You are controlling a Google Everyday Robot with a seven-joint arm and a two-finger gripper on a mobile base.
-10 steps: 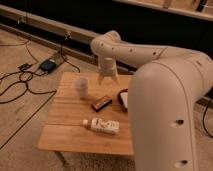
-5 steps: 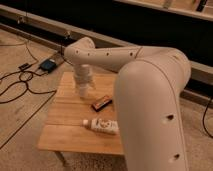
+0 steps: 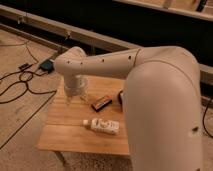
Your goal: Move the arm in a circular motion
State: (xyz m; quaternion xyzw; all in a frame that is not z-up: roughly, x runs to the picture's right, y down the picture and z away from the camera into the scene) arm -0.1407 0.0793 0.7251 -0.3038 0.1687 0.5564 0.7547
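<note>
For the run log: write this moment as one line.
cream-white tubular arm: over wooden table | gripper: at table's far-left | white bottle: lying flat

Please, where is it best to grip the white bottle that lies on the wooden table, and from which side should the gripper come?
Probably grip the white bottle across the middle of its body, coming from above. It lies flat on the table, long axis left-right, so its narrow width faces up. The gripper, at the end of the arm, hangs over the table's far left part.

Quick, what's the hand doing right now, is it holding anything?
Hand: at the end of the arm, low over the left part of the wooden table; it holds nothing.
</note>
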